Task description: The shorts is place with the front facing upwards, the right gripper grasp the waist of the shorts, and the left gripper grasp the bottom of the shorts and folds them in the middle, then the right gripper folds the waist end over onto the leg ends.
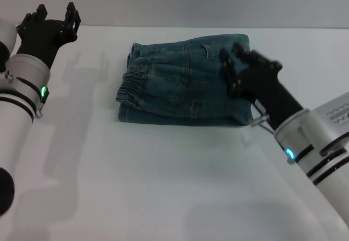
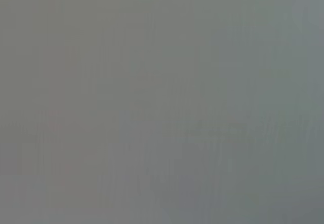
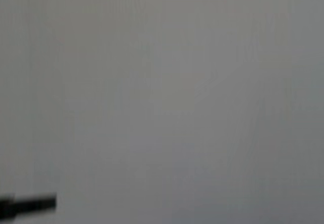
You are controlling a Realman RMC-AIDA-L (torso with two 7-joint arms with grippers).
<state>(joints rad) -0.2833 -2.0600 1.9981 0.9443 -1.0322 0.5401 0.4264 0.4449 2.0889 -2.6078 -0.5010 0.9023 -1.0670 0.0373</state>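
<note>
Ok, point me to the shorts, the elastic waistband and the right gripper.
shorts (image 1: 180,83): head view, on the folded blue denim panel.
elastic waistband (image 1: 131,85): head view, on the ruffled band at the bundle's left edge.
right gripper (image 1: 235,69): head view, over the bundle's right end, midway between the black fingertips.

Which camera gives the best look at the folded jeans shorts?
The head view: the shorts lie folded on the white table, with the right hand over their edge. Both wrist views show only blank grey, no denim.

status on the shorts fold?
Left gripper open, off to the side. Right gripper over the shorts' right edge. Shorts folded compact, waistband on top. Nothing obstructing.
</note>
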